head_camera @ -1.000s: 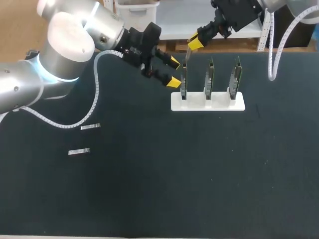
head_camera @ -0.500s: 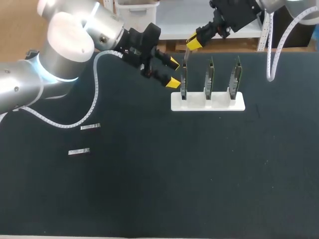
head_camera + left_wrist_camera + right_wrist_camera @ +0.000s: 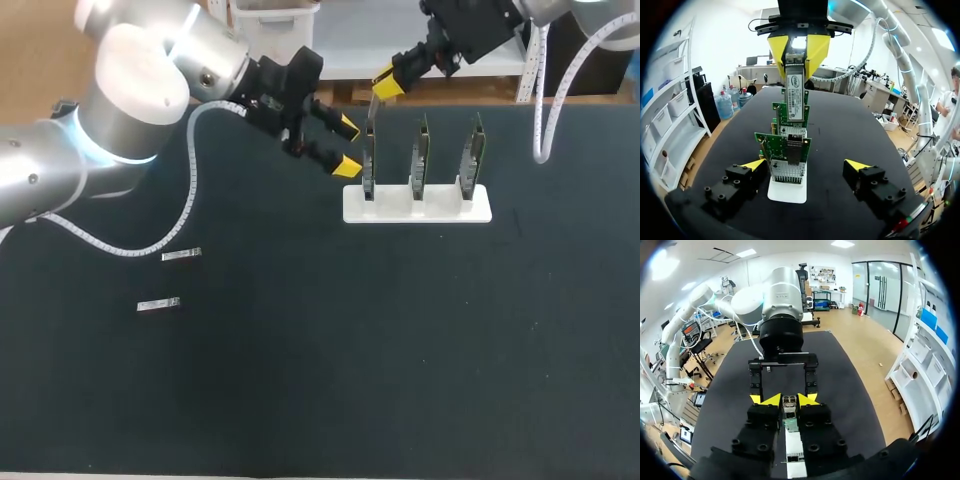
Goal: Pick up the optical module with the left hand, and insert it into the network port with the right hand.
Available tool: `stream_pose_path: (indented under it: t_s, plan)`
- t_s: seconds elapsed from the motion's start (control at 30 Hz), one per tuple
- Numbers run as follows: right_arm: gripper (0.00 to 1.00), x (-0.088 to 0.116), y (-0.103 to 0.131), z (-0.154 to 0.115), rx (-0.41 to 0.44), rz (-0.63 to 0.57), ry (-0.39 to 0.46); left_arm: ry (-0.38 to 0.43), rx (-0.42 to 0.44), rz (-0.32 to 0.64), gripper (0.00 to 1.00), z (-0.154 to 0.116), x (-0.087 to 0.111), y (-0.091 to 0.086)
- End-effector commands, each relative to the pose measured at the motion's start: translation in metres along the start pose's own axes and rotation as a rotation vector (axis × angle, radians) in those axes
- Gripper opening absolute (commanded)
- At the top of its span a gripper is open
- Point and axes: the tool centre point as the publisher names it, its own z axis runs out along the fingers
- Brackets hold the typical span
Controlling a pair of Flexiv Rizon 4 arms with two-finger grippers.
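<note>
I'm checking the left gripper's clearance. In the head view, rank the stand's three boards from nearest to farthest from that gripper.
From the left gripper:
1. Left board, right beside it.
2. Middle board, in the centre slot of the stand.
3. Right board, at the stand's far end.

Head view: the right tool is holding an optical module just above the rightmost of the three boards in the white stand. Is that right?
Not quite. The right tool holds the optical module above the leftmost board in the white stand, the one nearest the open left tool, not the rightmost. The head view shows it.
</note>
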Motion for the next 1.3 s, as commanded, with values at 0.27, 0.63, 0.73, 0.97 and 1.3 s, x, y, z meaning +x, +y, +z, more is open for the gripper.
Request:
stream_pose_path:
  t_s: [0.27, 0.63, 0.73, 0.97, 1.3]
  plan:
    - [0.00, -0.002, 0.002, 0.001, 0.020, -0.039, 0.036, 0.005, -0.001, -0.002, 1.00, 0.000, -0.001, 0.000]
    - [0.00, 0.003, 0.003, 0.008, 0.037, -0.053, 0.071, 0.005, -0.001, -0.002, 1.00, 0.000, -0.001, 0.000]
    - [0.00, 0.004, 0.003, 0.008, 0.052, -0.060, 0.089, 0.005, -0.001, -0.002, 1.00, 0.000, -0.001, 0.000]
    - [0.00, 0.004, 0.004, 0.011, 0.062, -0.073, 0.108, 0.005, -0.001, -0.002, 1.00, 0.000, -0.001, 0.000]
    - [0.00, 0.002, 0.007, 0.011, 0.071, -0.097, 0.121, 0.005, -0.001, -0.002, 1.00, 0.000, -0.001, 0.000]
